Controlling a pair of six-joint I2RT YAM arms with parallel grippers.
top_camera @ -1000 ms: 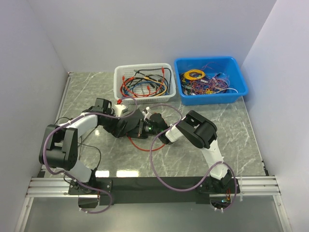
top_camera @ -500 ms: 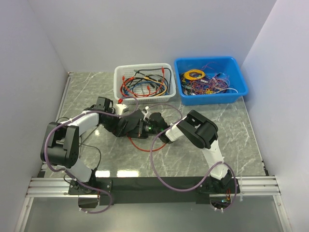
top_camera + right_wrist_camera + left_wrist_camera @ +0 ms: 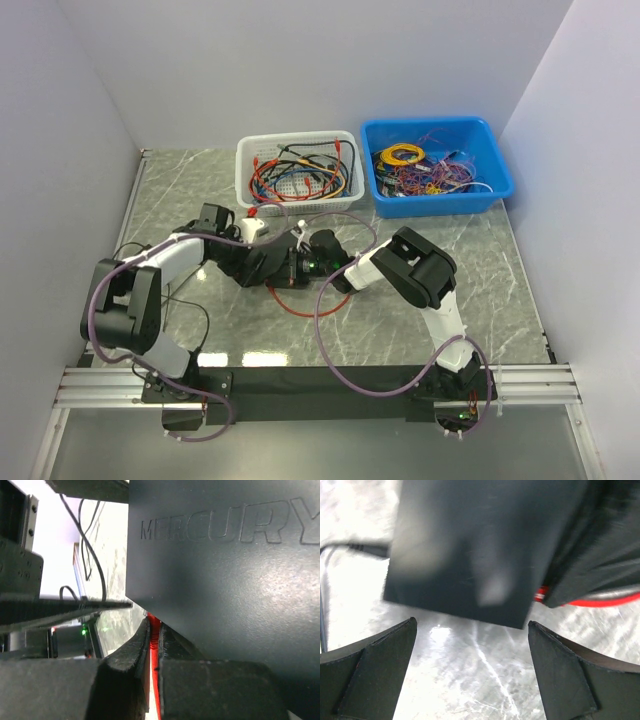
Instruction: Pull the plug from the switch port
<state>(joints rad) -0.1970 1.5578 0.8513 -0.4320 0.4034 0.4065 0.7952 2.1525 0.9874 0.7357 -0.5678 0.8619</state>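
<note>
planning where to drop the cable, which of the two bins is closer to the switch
The white mesh basket, just behind the switch; the blue bin sits beside it, farther to the right.

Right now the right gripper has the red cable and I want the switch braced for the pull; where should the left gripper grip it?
Take the switch by its near edge, coming straight ahead. That flat edge lies almost square between the fingers of the open left gripper, away from the red cable that the right gripper pinches. The gap looks barely wide enough.
</note>
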